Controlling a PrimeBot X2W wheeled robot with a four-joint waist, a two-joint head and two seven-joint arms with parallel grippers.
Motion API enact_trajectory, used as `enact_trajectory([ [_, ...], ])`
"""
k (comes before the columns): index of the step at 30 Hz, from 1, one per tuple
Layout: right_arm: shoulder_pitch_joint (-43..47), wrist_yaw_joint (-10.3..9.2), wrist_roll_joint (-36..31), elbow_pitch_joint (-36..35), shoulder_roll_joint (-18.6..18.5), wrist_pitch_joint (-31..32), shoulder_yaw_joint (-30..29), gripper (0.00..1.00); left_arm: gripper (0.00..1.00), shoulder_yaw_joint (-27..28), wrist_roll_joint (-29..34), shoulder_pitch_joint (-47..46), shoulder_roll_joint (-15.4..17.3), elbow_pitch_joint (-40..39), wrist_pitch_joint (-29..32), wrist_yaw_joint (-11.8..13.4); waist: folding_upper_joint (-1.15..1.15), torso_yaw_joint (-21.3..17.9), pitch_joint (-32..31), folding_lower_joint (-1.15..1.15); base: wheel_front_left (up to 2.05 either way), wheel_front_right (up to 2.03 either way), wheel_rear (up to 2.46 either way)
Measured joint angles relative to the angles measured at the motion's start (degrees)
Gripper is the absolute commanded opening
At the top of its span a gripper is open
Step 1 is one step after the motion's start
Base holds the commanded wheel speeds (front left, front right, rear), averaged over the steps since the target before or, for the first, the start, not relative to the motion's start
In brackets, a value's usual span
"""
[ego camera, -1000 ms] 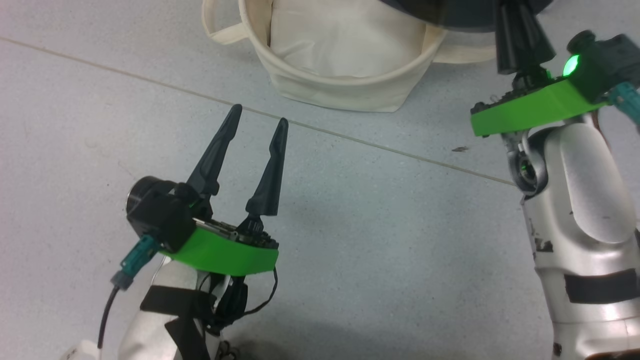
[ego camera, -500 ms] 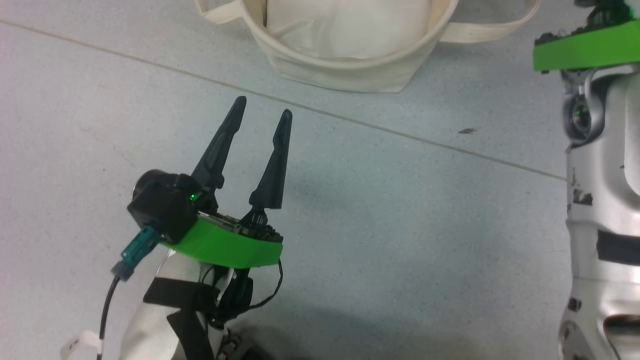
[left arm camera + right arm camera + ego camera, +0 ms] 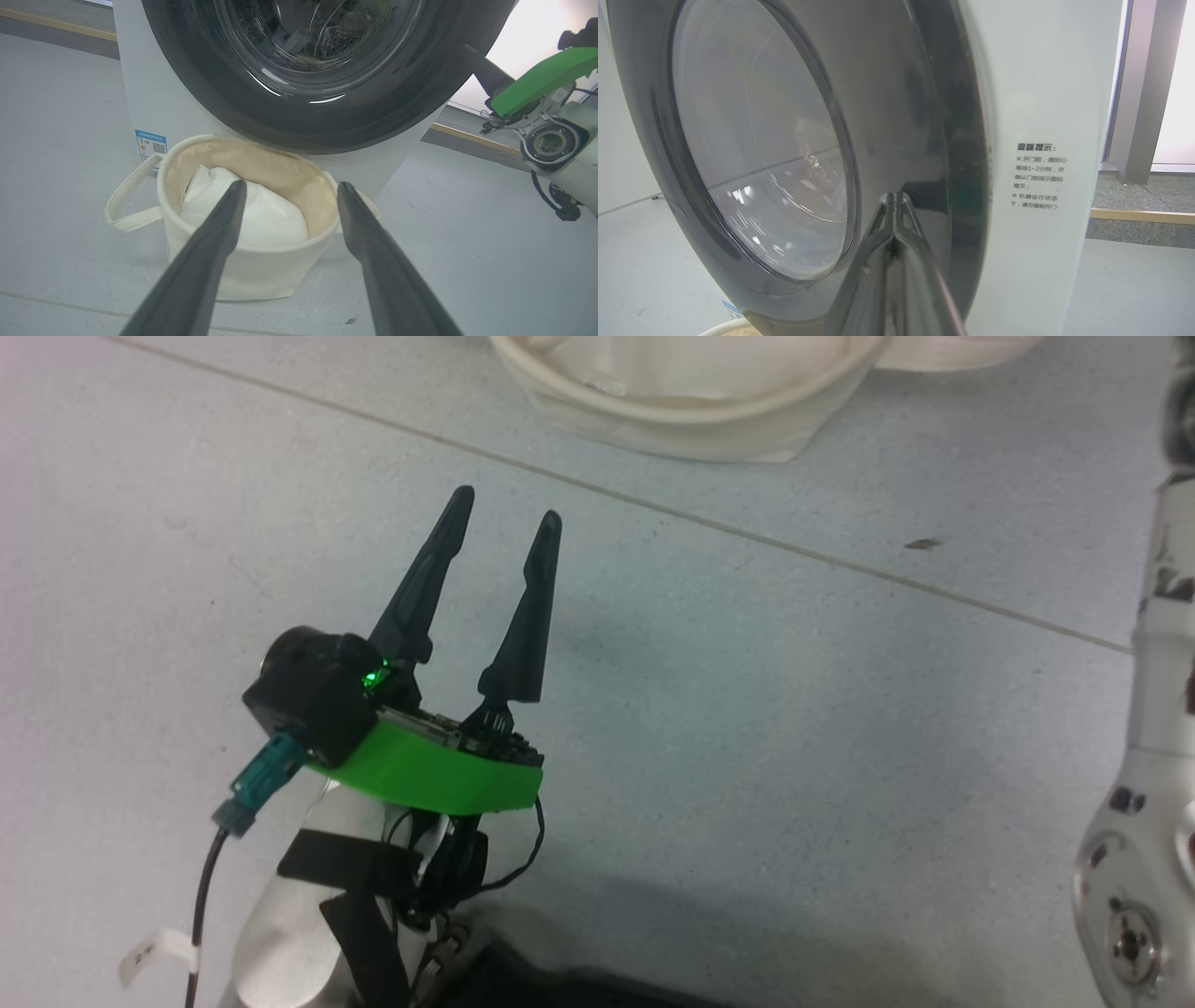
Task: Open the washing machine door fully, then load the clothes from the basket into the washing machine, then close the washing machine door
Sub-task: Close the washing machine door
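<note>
washing machine (image 3: 154,102): white, boxy, standing on the floor (image 3: 794,728); blue sticker (image 3: 151,144) low on its front, grey text label (image 3: 1038,177) beside the porthole.
door (image 3: 327,126): wide glossy black rim around bulging clear glass; lay close against the machine's front, and whether it was latched could not be told. Shapes behind the glass were too dim to identify.
basket (image 3: 252,249): cream fabric tub with loop handles, on the floor just in front of the machine, below the door; held a white bundle (image 3: 252,219).
left pincer (image 3: 509,509): open, its two dark fingers spread well apart with nothing between them; hung above the floor, pointed toward the basket.
right pincer (image 3: 894,198): fingers pressed together, nothing seen between them; tips at the door's black rim, on the side nearest the text label.
</note>
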Motion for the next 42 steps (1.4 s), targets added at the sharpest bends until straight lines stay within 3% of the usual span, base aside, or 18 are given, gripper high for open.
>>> enact_trajectory([
  [16,-10.2,0.01,-1.5,3.5,-2.9,0.0,-4.3,0.00,1.00,-1.7,-2.3,-2.1,-0.2,-0.5,0.0,1.4,0.00,3.0,4.1,0.00,0.00,0.00,0.00],
  [30,-11.3,0.08,-1.0,5.6,-3.5,0.0,-5.4,0.00,1.00,-1.2,-2.3,-2.1,-0.2,0.1,0.0,1.4,0.00,2.2,2.9,-0.01,0.00,0.00,0.00],
  [42,-9.2,0.00,4.7,5.5,-4.9,0.0,1.2,0.00,1.00,1.0,-0.6,-1.9,-0.2,2.1,0.0,-0.3,0.00,-0.5,0.5,-0.01,0.00,0.00,0.00],
])
